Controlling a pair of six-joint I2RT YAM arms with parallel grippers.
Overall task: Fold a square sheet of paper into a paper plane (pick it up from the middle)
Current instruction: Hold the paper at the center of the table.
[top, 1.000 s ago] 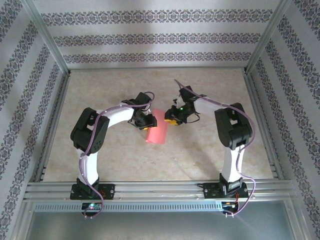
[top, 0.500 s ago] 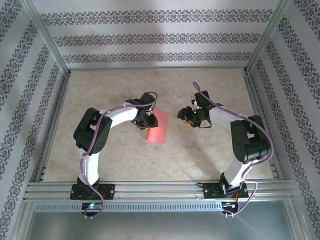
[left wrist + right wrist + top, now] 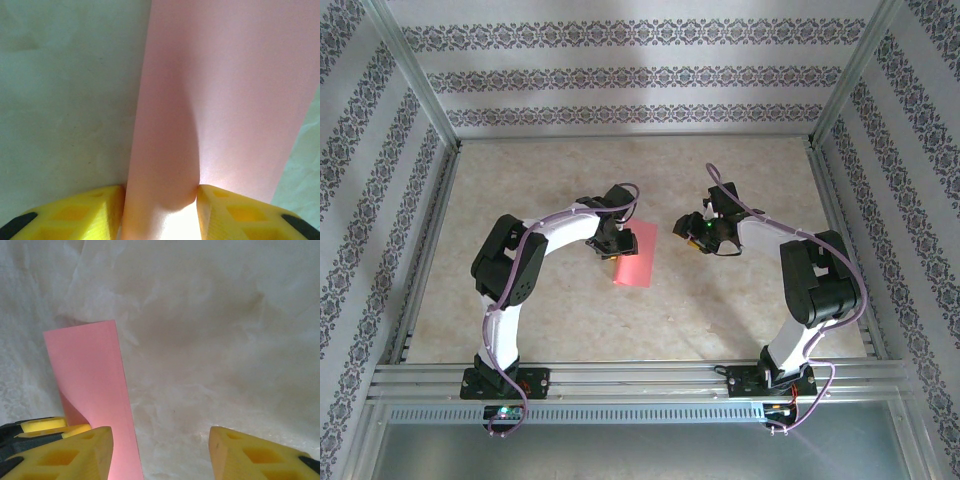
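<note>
Yellow-fingered, the left gripper (image 3: 160, 195) stands open over the pink paper (image 3: 640, 262), which lies mid-frame in the overhead view. The right gripper (image 3: 160, 442) has opened and drawn back to the right, jaws apart over the table (image 3: 210, 315), so its fold looks finished.

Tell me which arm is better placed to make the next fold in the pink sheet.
Left, I'd judge. The left tool sits on the pink sheet, with the paper lying between its parted fingers. The right tool stands open beside the sheet, holding nothing.
</note>
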